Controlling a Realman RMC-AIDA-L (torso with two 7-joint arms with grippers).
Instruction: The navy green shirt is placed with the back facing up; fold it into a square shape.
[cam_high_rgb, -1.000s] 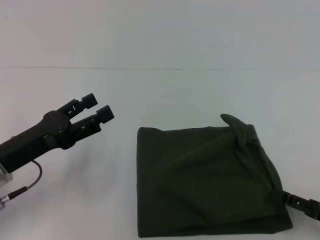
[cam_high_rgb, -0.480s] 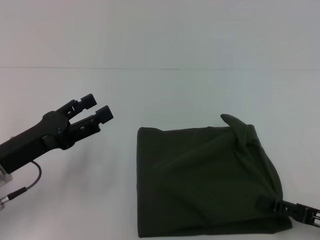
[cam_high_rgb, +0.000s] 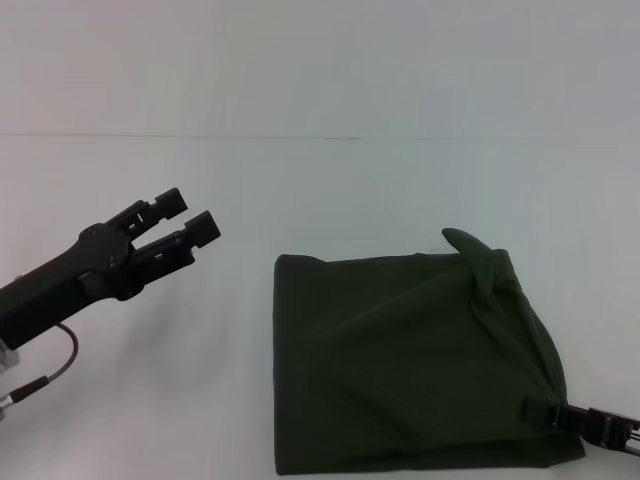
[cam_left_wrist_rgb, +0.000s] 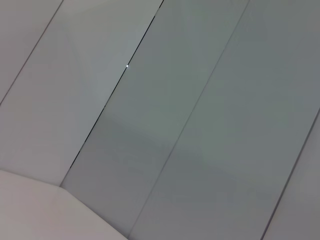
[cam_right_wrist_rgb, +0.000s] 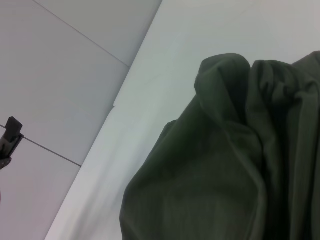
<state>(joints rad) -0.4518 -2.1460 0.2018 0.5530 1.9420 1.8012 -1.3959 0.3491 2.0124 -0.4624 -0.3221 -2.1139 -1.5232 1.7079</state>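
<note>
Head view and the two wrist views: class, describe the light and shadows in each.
Head view: even, soft light; the navy green shirt shows dark creases, the left gripper casts no clear shadow. Left wrist view: only pale panels, dimmer across the middle. Right wrist view: folds shade the shirt's bunched edge.

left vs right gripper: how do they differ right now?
The left gripper hangs open above the table, clear of the navy green shirt; the right gripper sits low at the shirt's near right corner, mostly out of view, its finger state unclear. Both are black.
</note>
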